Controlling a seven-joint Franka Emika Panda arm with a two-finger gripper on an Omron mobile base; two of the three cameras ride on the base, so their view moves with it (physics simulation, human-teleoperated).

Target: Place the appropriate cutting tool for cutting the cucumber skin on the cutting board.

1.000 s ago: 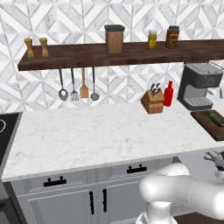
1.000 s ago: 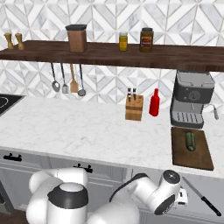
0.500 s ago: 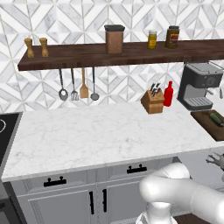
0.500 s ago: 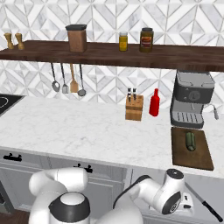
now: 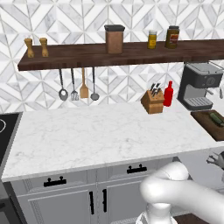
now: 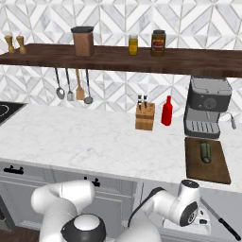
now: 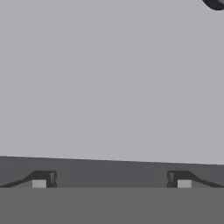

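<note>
The arm has swung lower; gripper [image 7: 111, 183] spread apart; one cucumber [image 6: 206, 151] on one cutting board [image 6: 207, 170].

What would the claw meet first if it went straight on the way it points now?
Probably a flat grey surface: in the hand view it spans the frame ahead of the open claw. How far off it lies is unclear.

A knife block [image 6: 144, 116] stands just beside a red bottle [image 6: 166, 111], near the coffee machine [image 6: 206, 107].
</note>
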